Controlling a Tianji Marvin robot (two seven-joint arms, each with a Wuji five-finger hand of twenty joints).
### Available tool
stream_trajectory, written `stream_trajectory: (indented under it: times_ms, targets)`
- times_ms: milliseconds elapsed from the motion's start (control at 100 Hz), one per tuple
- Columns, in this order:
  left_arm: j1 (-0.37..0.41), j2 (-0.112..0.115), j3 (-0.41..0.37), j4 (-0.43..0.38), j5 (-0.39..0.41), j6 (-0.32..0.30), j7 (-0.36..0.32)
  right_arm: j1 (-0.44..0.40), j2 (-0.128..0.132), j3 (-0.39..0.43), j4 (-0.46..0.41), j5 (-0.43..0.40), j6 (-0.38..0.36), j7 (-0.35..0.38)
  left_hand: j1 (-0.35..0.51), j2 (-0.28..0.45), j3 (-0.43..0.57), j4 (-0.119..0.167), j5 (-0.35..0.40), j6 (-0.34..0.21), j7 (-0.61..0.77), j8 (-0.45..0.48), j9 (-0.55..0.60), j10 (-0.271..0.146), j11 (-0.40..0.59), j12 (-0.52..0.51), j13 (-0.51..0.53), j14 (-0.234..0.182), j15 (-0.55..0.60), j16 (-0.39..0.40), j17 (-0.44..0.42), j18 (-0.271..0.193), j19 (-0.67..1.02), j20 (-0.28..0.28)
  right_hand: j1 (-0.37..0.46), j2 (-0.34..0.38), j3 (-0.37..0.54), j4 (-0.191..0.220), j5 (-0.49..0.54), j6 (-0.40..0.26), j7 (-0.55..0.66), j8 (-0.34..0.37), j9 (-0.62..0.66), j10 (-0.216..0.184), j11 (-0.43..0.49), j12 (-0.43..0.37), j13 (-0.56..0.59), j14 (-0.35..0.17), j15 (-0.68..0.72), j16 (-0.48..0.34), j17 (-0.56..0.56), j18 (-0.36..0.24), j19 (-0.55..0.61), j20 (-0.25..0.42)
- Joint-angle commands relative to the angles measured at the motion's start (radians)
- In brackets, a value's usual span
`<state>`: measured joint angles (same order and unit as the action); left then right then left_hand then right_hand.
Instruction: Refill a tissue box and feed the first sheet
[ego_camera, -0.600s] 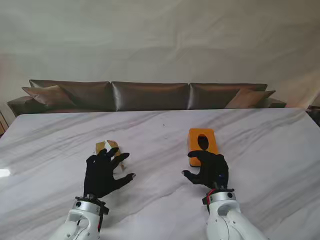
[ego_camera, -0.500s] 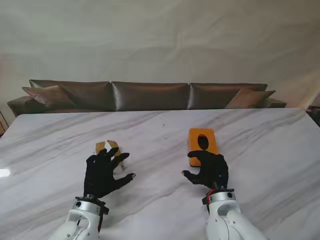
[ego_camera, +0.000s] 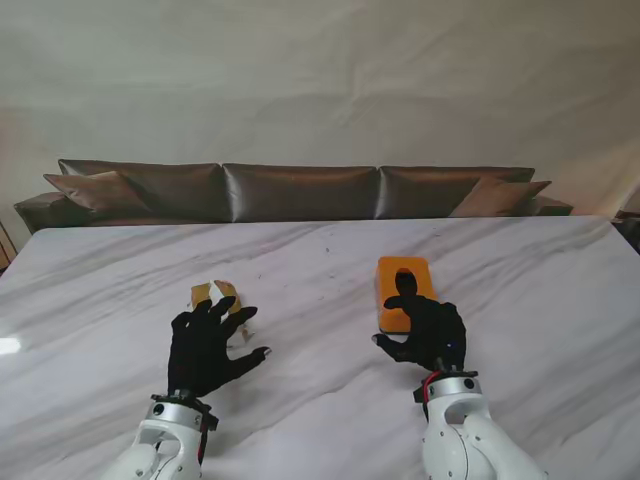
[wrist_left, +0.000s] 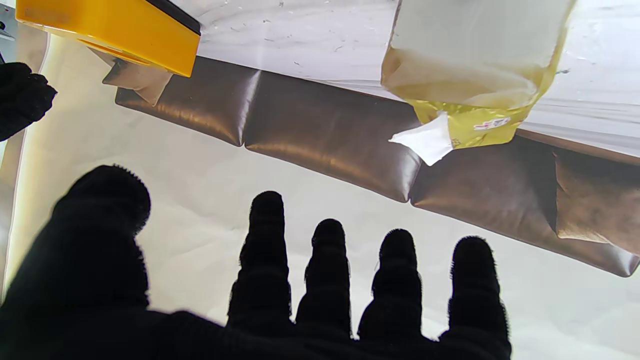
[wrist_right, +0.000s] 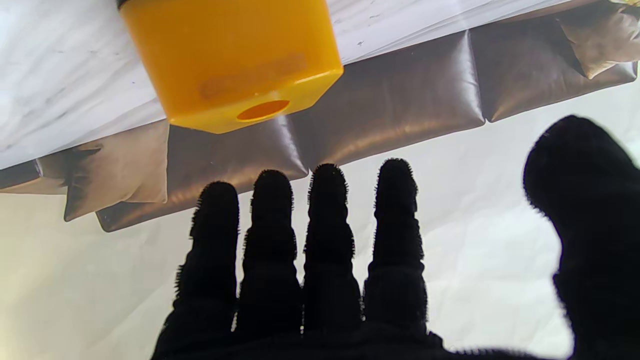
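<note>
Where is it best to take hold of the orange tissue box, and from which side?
Probably its two long side walls, from above near the closer end. The tissue box lies flat, its length running away from me. The open right hand is already at that end.

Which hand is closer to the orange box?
The right hand. It is over the nearer end of the orange tissue box, with nothing in it. The left hand is far off to the left, by the yellow tissue pack, open too.

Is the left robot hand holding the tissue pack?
No. The left robot hand is open with fingers spread, and the tissue pack lies apart on the table.
</note>
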<state>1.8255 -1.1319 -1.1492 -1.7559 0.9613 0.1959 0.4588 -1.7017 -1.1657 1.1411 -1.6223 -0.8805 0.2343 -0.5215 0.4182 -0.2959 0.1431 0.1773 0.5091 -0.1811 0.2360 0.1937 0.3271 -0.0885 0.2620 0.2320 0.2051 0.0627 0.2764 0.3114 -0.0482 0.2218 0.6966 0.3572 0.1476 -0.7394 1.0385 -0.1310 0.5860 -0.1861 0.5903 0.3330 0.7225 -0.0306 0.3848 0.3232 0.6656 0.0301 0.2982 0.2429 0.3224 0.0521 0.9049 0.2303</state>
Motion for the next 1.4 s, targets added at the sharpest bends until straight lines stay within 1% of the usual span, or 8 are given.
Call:
stream_trajectory:
  times_ms: [0, 270, 560, 770, 840, 870, 1070, 1390]
  targets:
    - [-0.014, -0.002, 0.008, -0.001, -0.004, 0.002, -0.019, 0.006, 0.008, 0.017, -0.007, -0.015, 0.005, 0.022, 0.001, 0.039, -0.028, -0.011, 0.004, -0.023, -0.006, 0.012, 0.020, -0.002, -0.002, 0.000, 0.014, 0.005, -0.013, 0.008, -0.025, 0.016, 0.001, -0.009, 0.003, 0.022, -0.012, 0.019, 0.012, 0.005, -0.010, 0.007, 0.025, 0.006, -0.008, 0.015, 0.001, 0.005, 0.002, 0.006, 0.001, 0.017, 0.018, 0.004]
    - [-0.078, -0.008, 0.032, 0.041, -0.035, -0.005, -0.021, 0.092, 0.004, 0.048, 0.076, 0.005, 0.013, 0.020, 0.000, 0.049, -0.028, -0.012, 0.009, -0.019, -0.002, 0.013, 0.025, 0.000, 0.000, 0.001, 0.017, 0.008, -0.011, 0.009, -0.024, 0.016, 0.003, -0.008, -0.019, 0.028, -0.004, 0.019, -0.040, 0.113, -0.011, 0.007, 0.002, 0.054, 0.021, 0.032, 0.017, 0.130, 0.060, 0.056, 0.044, 0.085, 0.059, 0.045]
    - [-0.094, -0.012, 0.040, 0.058, -0.048, -0.009, -0.009, 0.290, -0.026, 0.033, 0.314, 0.170, -0.028, 0.017, 0.005, 0.070, -0.029, -0.015, 0.012, -0.018, 0.000, 0.014, 0.032, 0.003, 0.003, 0.003, 0.019, 0.007, -0.010, 0.009, -0.025, 0.015, 0.011, -0.004, -0.128, 0.056, 0.018, -0.007, -0.258, 0.271, 0.023, -0.033, -0.165, 0.121, 0.122, 0.060, 0.029, 0.153, 0.120, 0.103, 0.158, 0.066, 0.220, 0.178]
    - [-0.091, -0.013, 0.031, 0.067, -0.060, -0.009, -0.017, 0.390, -0.029, 0.003, 0.402, 0.266, 0.027, 0.145, 0.011, 0.084, -0.036, -0.020, 0.012, -0.019, 0.001, 0.014, 0.034, 0.003, 0.002, 0.003, 0.017, 0.006, -0.011, 0.009, -0.025, 0.015, 0.013, -0.003, -0.135, 0.148, -0.070, 0.007, -0.292, 0.395, 0.022, -0.080, -0.192, 0.208, 0.148, 0.047, 0.025, 0.182, 0.167, 0.120, 0.197, 0.041, 0.296, 0.222]
    - [-0.091, -0.014, 0.028, 0.071, -0.064, -0.010, -0.015, 0.423, -0.027, -0.021, 0.432, 0.267, 0.049, 0.173, 0.011, 0.084, -0.039, -0.021, 0.013, -0.018, 0.001, 0.014, 0.035, 0.003, 0.003, 0.003, 0.018, 0.007, -0.010, 0.009, -0.025, 0.015, 0.013, -0.003, -0.109, 0.210, -0.153, 0.032, -0.267, 0.399, 0.022, -0.099, -0.167, 0.209, 0.153, 0.045, 0.046, 0.182, 0.183, 0.128, 0.213, 0.041, 0.309, 0.223]
    - [-0.091, -0.014, 0.026, 0.072, -0.065, -0.010, -0.014, 0.437, -0.026, -0.033, 0.447, 0.266, 0.057, 0.183, 0.012, 0.085, -0.039, -0.021, 0.012, -0.018, 0.000, 0.014, 0.035, 0.004, 0.003, 0.003, 0.018, 0.006, -0.010, 0.009, -0.025, 0.015, 0.013, -0.003, -0.142, 0.299, -0.267, 0.099, -0.256, 0.397, 0.025, -0.104, -0.156, 0.208, 0.157, 0.049, 0.058, 0.180, 0.190, 0.133, 0.223, 0.035, 0.316, 0.221]
    - [-0.089, -0.013, 0.014, 0.078, -0.071, -0.011, -0.023, 0.502, -0.036, -0.087, 0.530, 0.294, 0.082, 0.189, 0.013, 0.089, -0.043, -0.022, 0.015, -0.018, 0.002, 0.015, 0.039, 0.004, 0.004, 0.004, 0.018, 0.006, -0.011, 0.009, -0.025, 0.015, 0.013, -0.003, -0.220, 0.231, -0.154, 0.171, -0.171, 0.364, 0.044, -0.100, -0.072, 0.189, 0.183, 0.070, 0.101, 0.183, 0.221, 0.152, 0.241, 0.049, 0.335, 0.222]
    - [-0.095, -0.014, 0.014, 0.089, -0.082, -0.008, -0.028, 0.549, -0.036, -0.148, 0.570, 0.307, 0.066, 0.233, 0.015, 0.093, -0.046, -0.021, 0.017, -0.018, 0.003, 0.016, 0.043, 0.006, 0.006, 0.006, 0.017, 0.007, -0.011, 0.009, -0.025, 0.015, 0.013, -0.004, -0.068, 0.138, -0.136, 0.263, -0.129, 0.310, 0.052, -0.071, -0.017, 0.148, 0.173, 0.111, 0.134, 0.164, 0.228, 0.171, 0.249, 0.048, 0.342, 0.214]
